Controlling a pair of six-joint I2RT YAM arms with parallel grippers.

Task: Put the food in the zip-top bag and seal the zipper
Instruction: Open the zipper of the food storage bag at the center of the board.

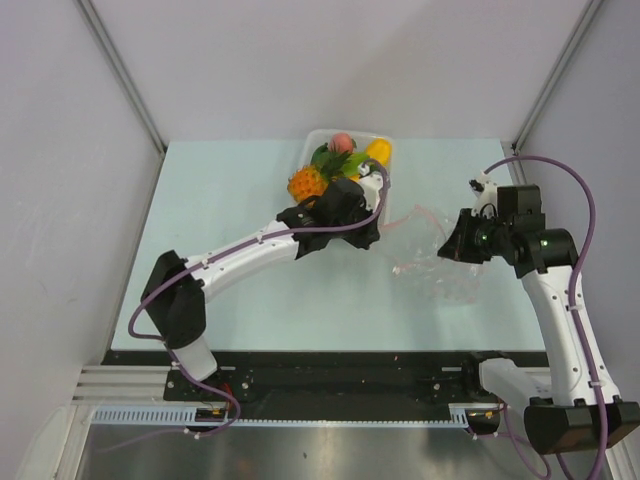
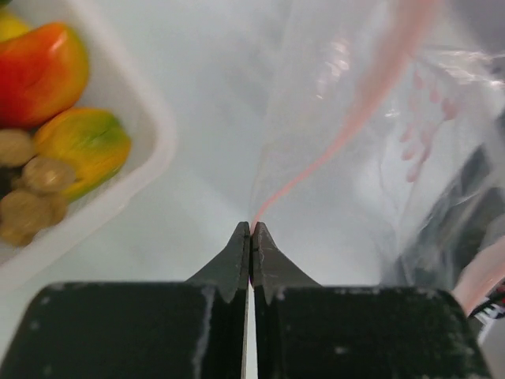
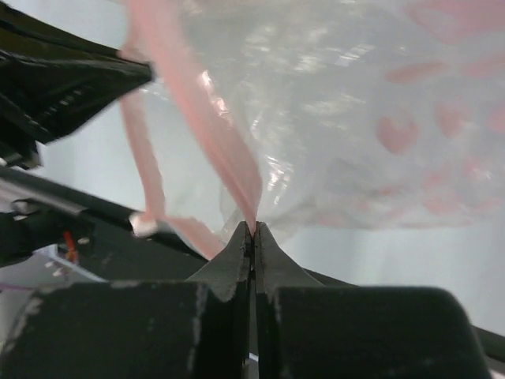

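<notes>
Clear crinkly plastic zip-top bag [image 1: 435, 262] held at its mouth
Left pincer [image 2: 250, 230] and right pincer [image 3: 254, 229] each clamp shut on its thin pink-red zipper strip [image 3: 226, 144]

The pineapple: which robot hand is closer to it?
Left. The left gripper is just beside the pineapple, pinching the bag at one edge. The right gripper pinches the bag's other side, farther away.

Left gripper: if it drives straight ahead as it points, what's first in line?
The zip-top bag: the left gripper is shut on its zipper, with clear film directly ahead. The white tray sits off to one side, probably missed.
</notes>
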